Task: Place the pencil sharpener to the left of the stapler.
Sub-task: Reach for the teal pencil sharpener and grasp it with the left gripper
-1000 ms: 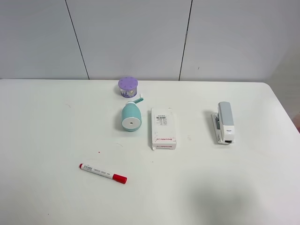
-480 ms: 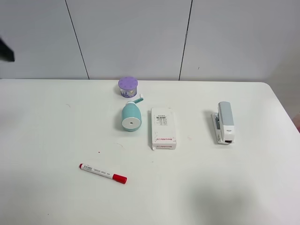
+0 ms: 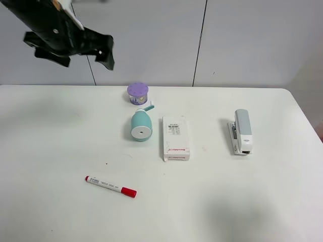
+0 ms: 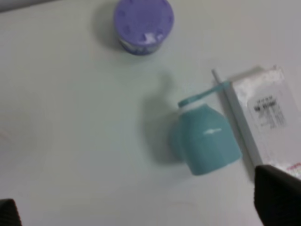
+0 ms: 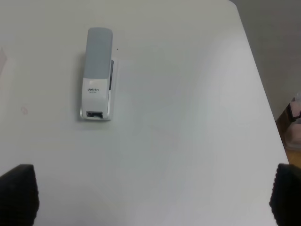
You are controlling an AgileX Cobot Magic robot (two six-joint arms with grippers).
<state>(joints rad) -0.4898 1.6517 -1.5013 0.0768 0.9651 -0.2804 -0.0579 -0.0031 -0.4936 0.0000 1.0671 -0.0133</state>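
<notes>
The teal pencil sharpener (image 3: 141,126) lies on its side on the white table, white round face toward the front, crank toward the back. In the left wrist view the pencil sharpener (image 4: 204,141) is below the camera, apart from the fingers. The white and grey stapler (image 3: 242,131) lies far to the right; in the right wrist view the stapler (image 5: 97,73) is alone on bare table. My left gripper (image 3: 75,50) hangs high over the back left of the table, and in its wrist view the left gripper (image 4: 141,207) is open and empty. My right gripper (image 5: 153,197) is open, empty and out of the exterior view.
A white box with red print (image 3: 175,137) lies between the sharpener and the stapler, close beside the sharpener. A small purple round container (image 3: 137,93) stands just behind the sharpener. A red-capped marker (image 3: 111,186) lies front left. The table's right edge (image 5: 263,94) runs near the stapler.
My left arm has come into the exterior view from the upper left and moved right, toward the sharpener's side. The objects on the table have not moved.
</notes>
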